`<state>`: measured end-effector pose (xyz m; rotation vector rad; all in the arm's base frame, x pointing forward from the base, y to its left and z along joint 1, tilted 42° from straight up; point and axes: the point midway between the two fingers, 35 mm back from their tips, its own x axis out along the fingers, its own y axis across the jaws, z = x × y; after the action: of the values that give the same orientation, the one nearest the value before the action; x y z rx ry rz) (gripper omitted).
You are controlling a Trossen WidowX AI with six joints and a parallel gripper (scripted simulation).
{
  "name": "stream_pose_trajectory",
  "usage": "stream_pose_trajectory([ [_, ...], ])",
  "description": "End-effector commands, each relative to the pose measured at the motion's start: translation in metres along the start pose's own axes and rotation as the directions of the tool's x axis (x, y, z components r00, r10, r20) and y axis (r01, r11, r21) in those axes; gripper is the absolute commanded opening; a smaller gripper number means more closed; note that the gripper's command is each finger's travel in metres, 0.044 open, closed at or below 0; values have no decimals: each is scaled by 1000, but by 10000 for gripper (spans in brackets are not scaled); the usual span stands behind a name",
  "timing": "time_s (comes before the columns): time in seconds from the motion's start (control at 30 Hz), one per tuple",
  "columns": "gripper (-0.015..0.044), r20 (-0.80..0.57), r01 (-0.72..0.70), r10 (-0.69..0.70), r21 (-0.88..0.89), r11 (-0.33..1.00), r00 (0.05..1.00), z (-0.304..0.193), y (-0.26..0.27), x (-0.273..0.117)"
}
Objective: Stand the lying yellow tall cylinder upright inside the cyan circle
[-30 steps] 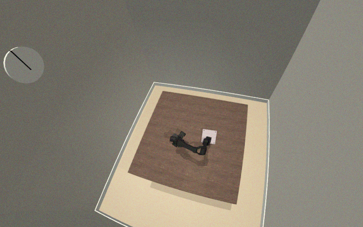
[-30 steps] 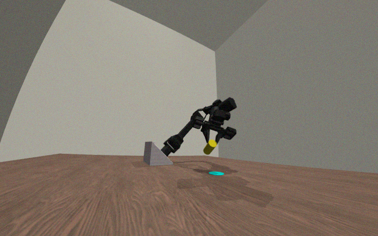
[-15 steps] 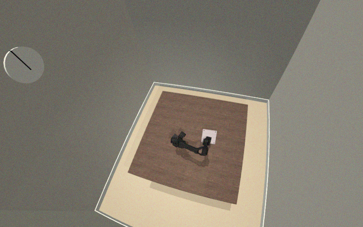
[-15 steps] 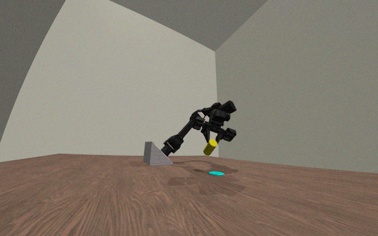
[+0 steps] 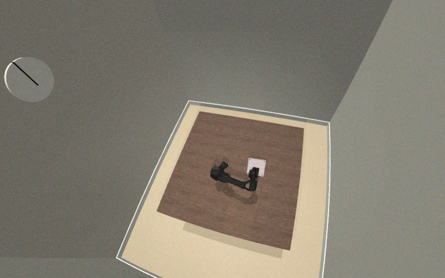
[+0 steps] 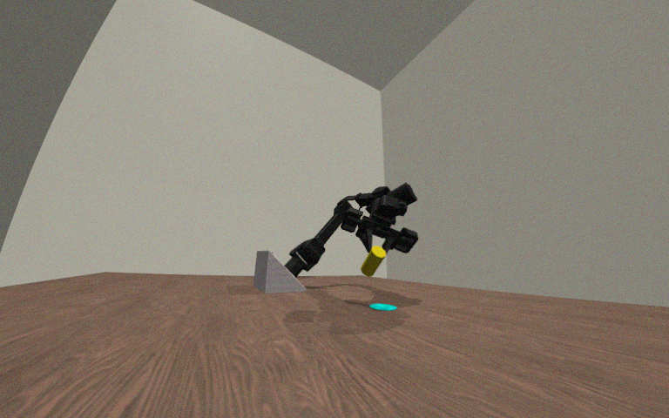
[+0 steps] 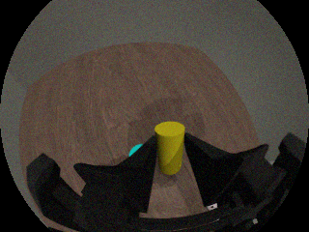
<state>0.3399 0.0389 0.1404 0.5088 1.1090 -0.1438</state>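
The yellow tall cylinder [image 6: 372, 263] [image 7: 170, 152] is held in the air above the table, tilted, with its upper end leaning to the right in the exterior view. My gripper [image 6: 378, 249] [image 7: 170, 138] is shut on it near its upper end. The cyan circle [image 6: 382, 306] [image 7: 134, 149] lies flat on the table, below the cylinder and slightly to its right in the exterior view. In the wrist view it is left of the cylinder, partly hidden by the left finger. In the top view the arm covers the cylinder and nearly all of the circle.
The brown wooden table [image 5: 252, 137] [image 6: 172, 357] [image 7: 82, 111] carries the arm. A pale square base plate [image 5: 256, 161] lies under the arm's base in the top view. A grey wedge-shaped block [image 6: 276, 277] stands beside the arm's base in the exterior view.
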Motion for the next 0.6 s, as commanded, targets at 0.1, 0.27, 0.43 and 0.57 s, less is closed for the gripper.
stream_pose_trajectory([
  [0.1,105,54,6,-7,5,1000,999,0,0,-1],
  [0.27,105,90,7,-7,8,1000,996,0,1,-1],
  [0.43,105,125,6,-7,13,1000,992,0,1,-2],
  [0.57,105,154,4,-7,17,1000,988,0,2,-3],
])
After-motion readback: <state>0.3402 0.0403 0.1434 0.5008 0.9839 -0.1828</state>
